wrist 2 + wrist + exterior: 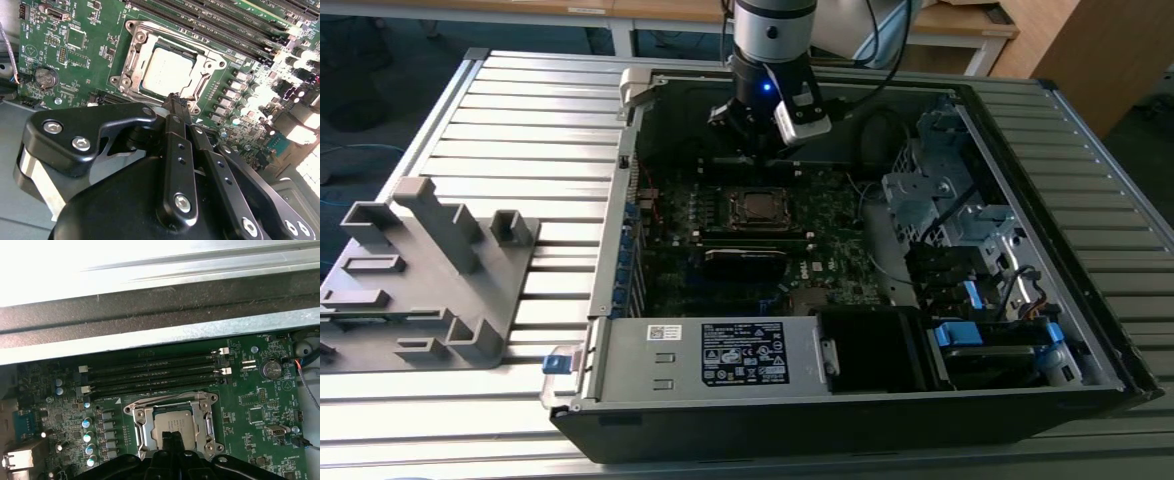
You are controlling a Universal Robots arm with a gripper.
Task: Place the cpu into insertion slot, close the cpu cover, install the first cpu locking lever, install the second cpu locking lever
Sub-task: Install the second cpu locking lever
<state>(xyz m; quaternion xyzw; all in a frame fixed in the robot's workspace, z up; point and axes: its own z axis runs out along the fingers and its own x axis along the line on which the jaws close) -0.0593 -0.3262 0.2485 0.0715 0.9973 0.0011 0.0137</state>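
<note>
The cpu, a square chip with a pale metal top, lies flat in the insertion slot on the green board. The silver cpu cover is down around it, framing the chip. In both wrist views my gripper hangs just above the socket's edge, fingers pressed together with nothing between them. In the exterior view the gripper is inside the open computer case, a little beyond the socket. I cannot tell how the locking levers stand.
Long black memory slots run beside the socket, and a coin battery sits on the board. A power supply, drive cages and cables crowd the case. A grey fixture stands on the ribbed table at the exterior view's left.
</note>
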